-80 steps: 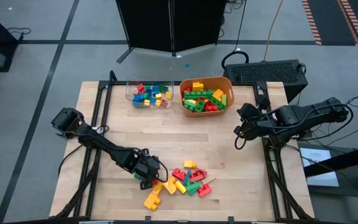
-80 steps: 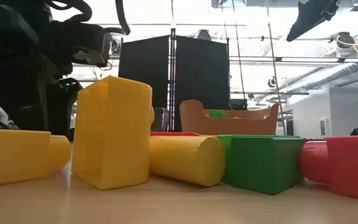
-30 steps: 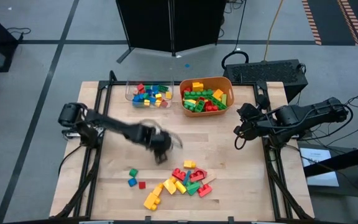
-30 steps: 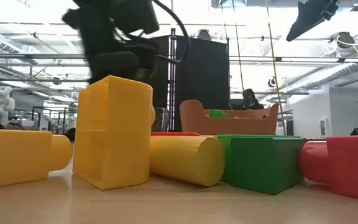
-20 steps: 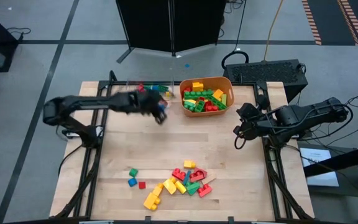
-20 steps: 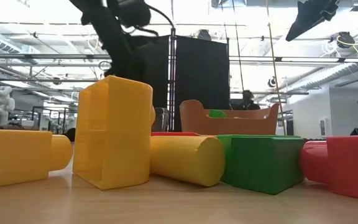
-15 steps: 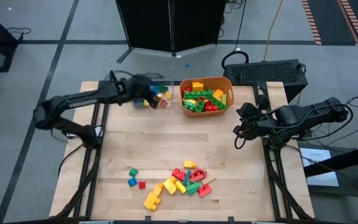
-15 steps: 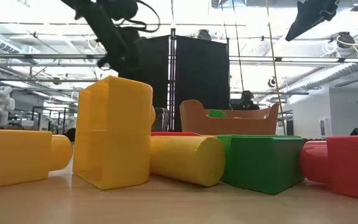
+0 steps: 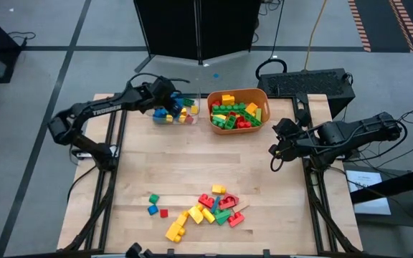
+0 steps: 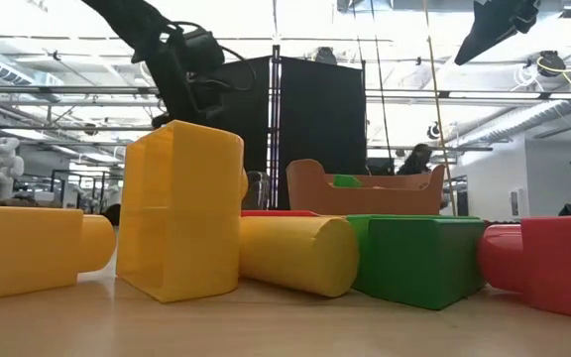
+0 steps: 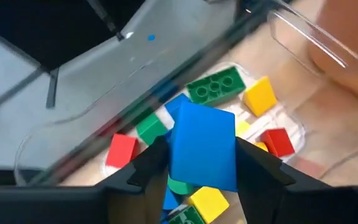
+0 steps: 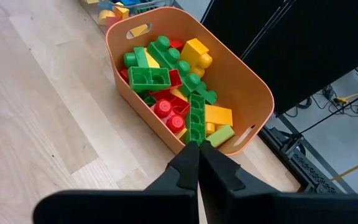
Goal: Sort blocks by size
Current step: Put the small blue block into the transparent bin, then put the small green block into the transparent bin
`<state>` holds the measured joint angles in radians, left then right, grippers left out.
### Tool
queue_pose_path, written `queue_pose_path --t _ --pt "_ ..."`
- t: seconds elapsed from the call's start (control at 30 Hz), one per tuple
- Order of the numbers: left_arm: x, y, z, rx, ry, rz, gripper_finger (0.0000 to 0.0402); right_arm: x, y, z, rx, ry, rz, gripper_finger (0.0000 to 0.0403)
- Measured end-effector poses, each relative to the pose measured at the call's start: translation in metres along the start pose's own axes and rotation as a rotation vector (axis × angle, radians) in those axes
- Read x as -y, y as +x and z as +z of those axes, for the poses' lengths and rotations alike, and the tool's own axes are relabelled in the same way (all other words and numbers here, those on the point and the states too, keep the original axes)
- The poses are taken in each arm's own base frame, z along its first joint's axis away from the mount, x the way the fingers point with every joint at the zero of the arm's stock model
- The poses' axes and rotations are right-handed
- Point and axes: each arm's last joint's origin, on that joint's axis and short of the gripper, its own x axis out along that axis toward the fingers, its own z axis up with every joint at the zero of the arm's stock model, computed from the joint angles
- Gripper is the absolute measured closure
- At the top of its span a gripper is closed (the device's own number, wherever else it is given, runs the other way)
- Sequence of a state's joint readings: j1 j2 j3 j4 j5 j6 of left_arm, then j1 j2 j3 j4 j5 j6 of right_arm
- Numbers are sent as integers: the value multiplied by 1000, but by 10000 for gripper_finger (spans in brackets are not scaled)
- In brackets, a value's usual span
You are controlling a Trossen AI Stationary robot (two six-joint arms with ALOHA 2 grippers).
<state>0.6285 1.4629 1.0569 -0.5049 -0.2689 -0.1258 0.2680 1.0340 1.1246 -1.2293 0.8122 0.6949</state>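
You've got the light wooden table [image 9: 214, 172] with the left arm stretched to its far edge and the right arm parked at the right edge. The orange plastic tub [image 9: 238, 110] at the far side is full of bigger studded bricks in green, yellow and red. Just left of it, the clear plastic tray [image 9: 175, 109] holds small blocks in mixed colours. The loose pile of red, yellow, green and blue blocks [image 9: 210, 211] sits near the front edge, with three tiny ones a little to its left. Your left gripper [image 11: 201, 167] hangs over the clear tray, fingers on either side of a blue block [image 11: 202, 145]; whether they still pinch it, can't tell. Your right gripper [image 12: 197, 154] has its fingers pressed together, nothing between them, pointing at the orange tub.
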Motion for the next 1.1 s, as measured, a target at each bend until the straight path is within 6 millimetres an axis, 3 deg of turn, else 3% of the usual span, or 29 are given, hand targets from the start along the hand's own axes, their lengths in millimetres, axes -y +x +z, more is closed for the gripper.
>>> queue_pose_path --t 0.2,0.43,0.53,0.67,0.83,0.93,1.1 --pt "2 -5 5 -11 110 -60 171 -1 0 2 11 17 11 399" --pt "1 -51 36 -44 209 -133 122 -3 0 4 27 15 24 399" --pt "9 -71 38 -121 187 -303 120 -3 0 4 27 19 25 399" --pt "43 -104 10 -339 269 -619 119 -3 0 4 25 36 26 399" --pt "95 -137 -38 -493 409 -704 118 -3 0 3 23 35 29 399" --pt "119 -148 -67 -499 346 -670 118 -3 0 3 23 35 29 399" --pt "150 -150 -119 -545 78 -509 118 -3 0 3 23 35 28 399"
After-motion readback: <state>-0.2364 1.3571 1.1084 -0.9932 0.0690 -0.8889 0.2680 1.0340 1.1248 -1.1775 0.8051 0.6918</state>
